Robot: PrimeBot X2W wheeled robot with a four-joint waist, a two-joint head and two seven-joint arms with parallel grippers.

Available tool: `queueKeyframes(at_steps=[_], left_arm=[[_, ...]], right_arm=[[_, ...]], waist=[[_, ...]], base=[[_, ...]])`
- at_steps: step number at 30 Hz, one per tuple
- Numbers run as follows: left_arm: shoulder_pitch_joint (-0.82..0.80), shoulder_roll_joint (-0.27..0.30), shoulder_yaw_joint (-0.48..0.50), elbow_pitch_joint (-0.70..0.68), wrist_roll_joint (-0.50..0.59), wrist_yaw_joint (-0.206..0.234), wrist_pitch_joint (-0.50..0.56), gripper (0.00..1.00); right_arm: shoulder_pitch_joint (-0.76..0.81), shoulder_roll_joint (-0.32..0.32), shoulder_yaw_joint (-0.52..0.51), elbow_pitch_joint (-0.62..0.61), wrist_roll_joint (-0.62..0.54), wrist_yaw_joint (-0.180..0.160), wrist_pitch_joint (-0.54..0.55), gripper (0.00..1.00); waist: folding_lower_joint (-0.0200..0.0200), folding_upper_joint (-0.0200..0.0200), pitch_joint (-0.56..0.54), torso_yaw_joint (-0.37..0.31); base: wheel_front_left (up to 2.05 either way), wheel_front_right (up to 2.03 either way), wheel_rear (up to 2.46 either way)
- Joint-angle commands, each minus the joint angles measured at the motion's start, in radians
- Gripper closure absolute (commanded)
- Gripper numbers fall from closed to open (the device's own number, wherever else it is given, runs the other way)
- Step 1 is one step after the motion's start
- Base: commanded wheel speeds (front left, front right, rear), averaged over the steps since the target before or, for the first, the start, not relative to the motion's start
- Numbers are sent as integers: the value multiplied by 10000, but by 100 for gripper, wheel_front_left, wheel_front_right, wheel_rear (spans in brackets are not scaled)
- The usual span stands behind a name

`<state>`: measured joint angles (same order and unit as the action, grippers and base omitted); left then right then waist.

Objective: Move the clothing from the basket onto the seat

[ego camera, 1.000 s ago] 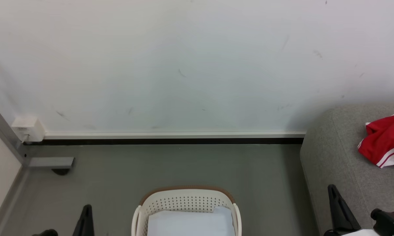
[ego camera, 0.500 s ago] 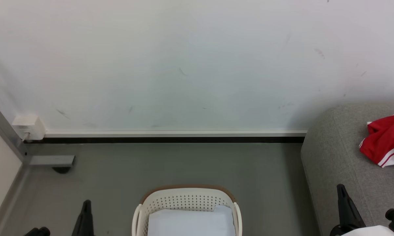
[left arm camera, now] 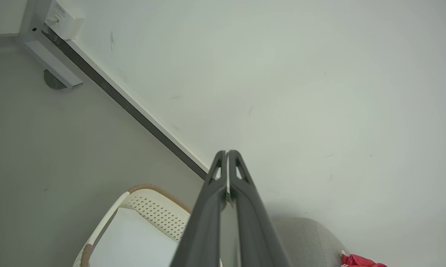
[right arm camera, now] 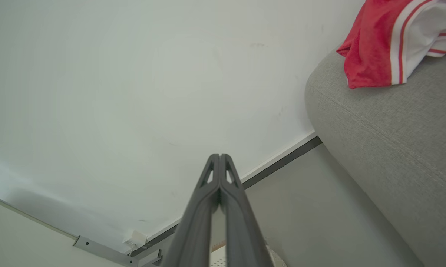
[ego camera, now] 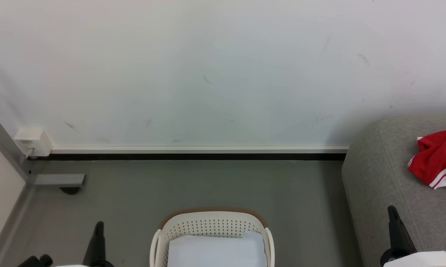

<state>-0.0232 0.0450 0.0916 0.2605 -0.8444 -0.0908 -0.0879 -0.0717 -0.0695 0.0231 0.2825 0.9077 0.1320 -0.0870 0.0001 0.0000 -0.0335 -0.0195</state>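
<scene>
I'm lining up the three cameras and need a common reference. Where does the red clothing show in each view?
Head view: the red clothing lies at the right edge, on the grey seat.
Left wrist view: red clothing in the bottom right corner, past the seat's rounded end.
Right wrist view: red clothing in the top right corner, on the seat.
Shared landmark: the dark skirting strip at the wall's foot, running towards the seat.

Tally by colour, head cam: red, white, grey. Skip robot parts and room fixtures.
Red: 1, the clothing heap lying on the seat; separate pieces cannot be told apart.
White: 2, the basket and the flat pad inside it.
Grey: 1, the seat.
Total: 4
</scene>
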Motion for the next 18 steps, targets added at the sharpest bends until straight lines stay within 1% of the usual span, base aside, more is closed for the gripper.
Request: queueKeyframes(at_steps=[1,18], left_arm=[[-252,69,50,-129,-442,-54,97,100],[-439,74,108,-142,-2403,-156,625,100]], right_arm=[[-250,-45,-115,-176,377,-8,99,100],[-309,19,-471,-239,2189,-12,627,100]], waist=[[-1,0,8,5],[-1,0,82,44]], base=[[0,0,0],[0,0,0]])
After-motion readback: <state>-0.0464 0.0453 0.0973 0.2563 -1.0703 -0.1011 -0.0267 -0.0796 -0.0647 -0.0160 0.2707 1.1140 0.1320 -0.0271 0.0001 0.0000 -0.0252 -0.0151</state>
